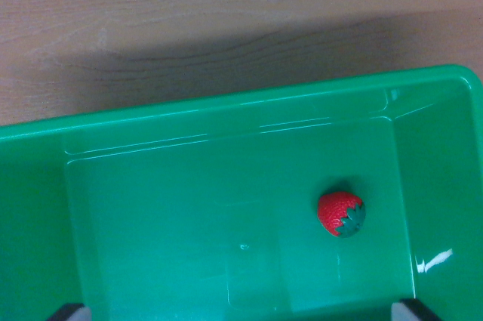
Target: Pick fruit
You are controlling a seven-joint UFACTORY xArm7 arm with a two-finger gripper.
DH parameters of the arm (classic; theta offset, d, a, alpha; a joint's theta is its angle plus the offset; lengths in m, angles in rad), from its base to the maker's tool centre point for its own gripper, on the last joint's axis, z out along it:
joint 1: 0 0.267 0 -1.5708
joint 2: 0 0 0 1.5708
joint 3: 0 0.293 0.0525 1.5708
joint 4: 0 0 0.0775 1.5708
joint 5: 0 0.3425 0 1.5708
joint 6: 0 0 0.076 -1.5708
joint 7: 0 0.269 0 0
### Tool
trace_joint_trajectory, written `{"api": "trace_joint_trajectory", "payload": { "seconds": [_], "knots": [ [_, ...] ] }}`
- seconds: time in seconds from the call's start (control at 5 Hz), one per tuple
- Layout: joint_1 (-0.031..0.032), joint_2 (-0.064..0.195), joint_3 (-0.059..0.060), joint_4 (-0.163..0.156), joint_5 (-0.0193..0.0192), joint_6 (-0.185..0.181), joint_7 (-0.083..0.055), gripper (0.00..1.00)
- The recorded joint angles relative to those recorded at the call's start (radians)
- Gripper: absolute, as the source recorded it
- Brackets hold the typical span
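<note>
Strawberry [341, 214]: you see it lying on the bin floor toward the wrist view's right, green cap pointing lower right, clear of the walls.
Bin [226, 106]: green plastic, open-topped, holding only that fruit.
Worktop [189, 11]: pale wood grain beyond the far rim.
Pincer [245, 312]: two dark fingertips at the bottom corners, spread wide, gripping nothing.

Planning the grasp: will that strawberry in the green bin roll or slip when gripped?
The strawberry looks rounded and tapered, so it may roll on the green bin's smooth, glossy floor if nudged. Its glossy skin suggests plastic, probably light and somewhat slippery.
</note>
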Motion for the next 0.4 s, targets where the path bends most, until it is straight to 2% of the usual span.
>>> {"api": "trace_joint_trajectory", "payload": {
  "seconds": [0.2,0.4],
  "knots": [
    [0.0,0.023,-0.009,-0.029,-0.0085,-0.041,0.025,0.0],
    [0.0,0.023,-0.009,-0.029,-0.0085,-0.041,0.025,0.0]
  ]
}}
